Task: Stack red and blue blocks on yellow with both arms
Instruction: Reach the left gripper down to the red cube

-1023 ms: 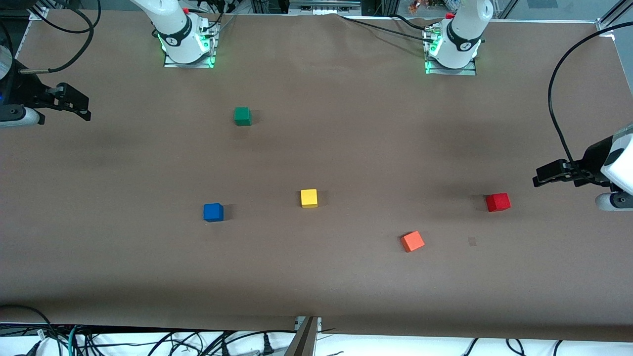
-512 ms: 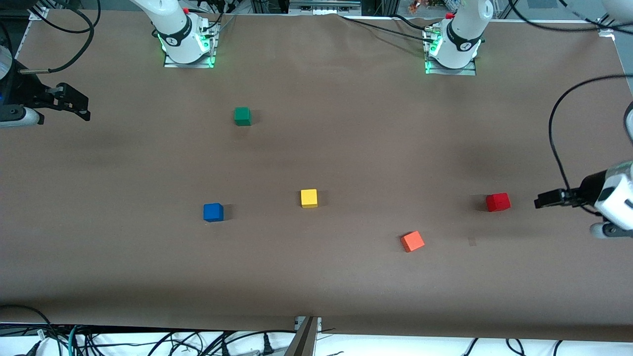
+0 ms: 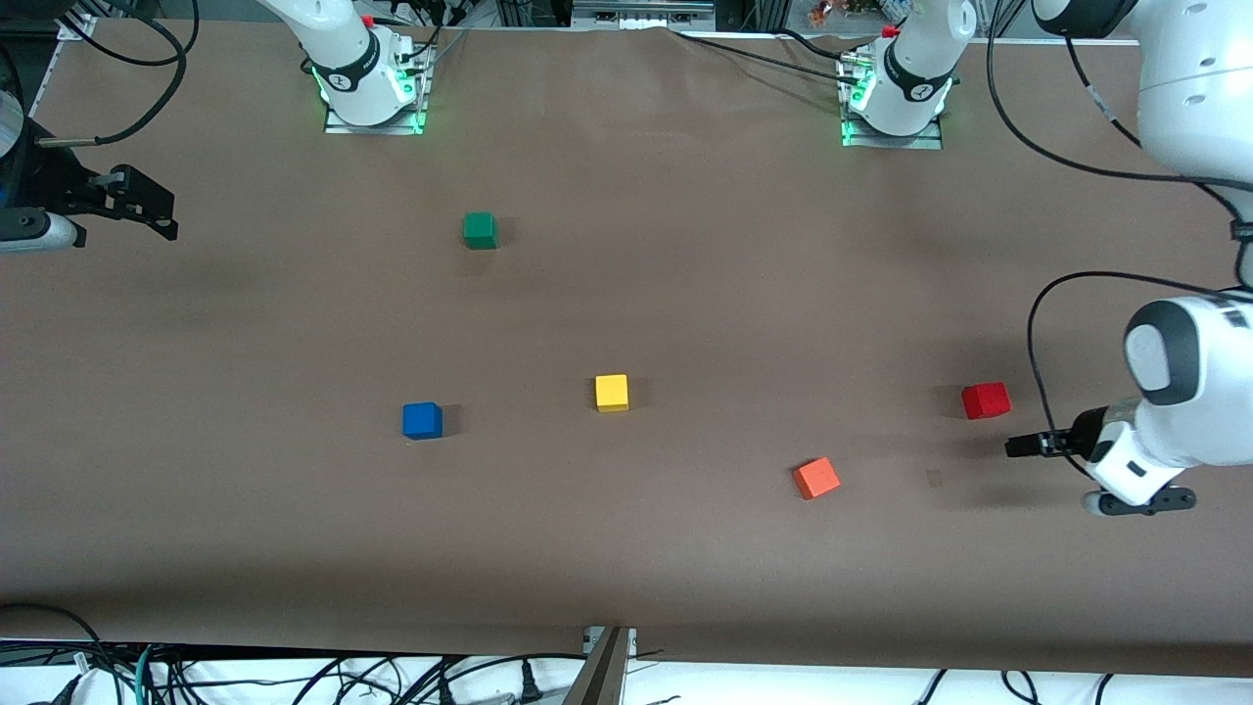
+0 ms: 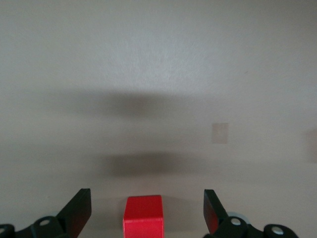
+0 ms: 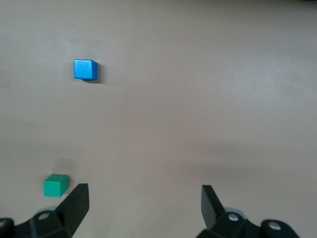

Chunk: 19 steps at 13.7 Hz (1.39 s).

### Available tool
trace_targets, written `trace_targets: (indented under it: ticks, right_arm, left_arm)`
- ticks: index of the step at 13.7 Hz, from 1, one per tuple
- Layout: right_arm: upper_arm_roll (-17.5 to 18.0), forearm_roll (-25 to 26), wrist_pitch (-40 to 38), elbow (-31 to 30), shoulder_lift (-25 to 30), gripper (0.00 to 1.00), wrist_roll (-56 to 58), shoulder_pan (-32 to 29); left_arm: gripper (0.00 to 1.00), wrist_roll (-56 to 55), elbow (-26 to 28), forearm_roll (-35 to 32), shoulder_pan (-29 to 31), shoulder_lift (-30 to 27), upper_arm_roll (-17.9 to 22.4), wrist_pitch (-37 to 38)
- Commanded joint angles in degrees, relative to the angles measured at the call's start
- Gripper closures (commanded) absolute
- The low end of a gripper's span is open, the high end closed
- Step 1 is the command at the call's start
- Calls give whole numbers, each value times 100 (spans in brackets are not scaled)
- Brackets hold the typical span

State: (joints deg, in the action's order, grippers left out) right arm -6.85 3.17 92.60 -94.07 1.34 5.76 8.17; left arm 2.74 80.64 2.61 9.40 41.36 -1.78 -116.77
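Note:
The red cube (image 3: 985, 400) sits on the brown table toward the left arm's end. The blue cube (image 3: 422, 420) and the yellow cube (image 3: 612, 393) sit apart near the middle, the blue one toward the right arm's end. My left gripper (image 3: 1023, 446) hangs open over bare table close beside the red cube. In the left wrist view the red cube (image 4: 143, 215) shows between the open left gripper's (image 4: 147, 197) fingers, untouched. My right gripper (image 3: 168, 215) waits open and empty at the right arm's end. The right wrist view shows that gripper (image 5: 143, 193) and the blue cube (image 5: 85, 69).
An orange cube (image 3: 816, 478) lies nearer the front camera, between the yellow and red cubes. A green cube (image 3: 480, 230) sits farther back, toward the right arm's base, and shows in the right wrist view (image 5: 55, 185). Black cables loop around the left arm.
My left arm has swung in over the table and its gripper has moved close beside the red cube. The right arm and all cubes have not moved.

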Motion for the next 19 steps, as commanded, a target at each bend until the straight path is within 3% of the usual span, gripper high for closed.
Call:
trace_targets:
  ticks: [1,8,12,19]
  right_arm:
    - [-35,78,30,-67,60,0,83,-61]
    - [-79,8,135,20,-37,0,92,-35]
    - [-88,17,83,47,-116,0,206,-61]
    - [-79,8,100,179,-160,0,224,-26]
  left_arm:
    - [0,131,689,-76,53,-277,-24,-329]
    - [0,271,1726,-252,141,-787,-24,-346]
    - [0,280,1981,-270,141,-840,-24,-382]
    - [0,192,2580,-753,18,-990,-94,-1190]
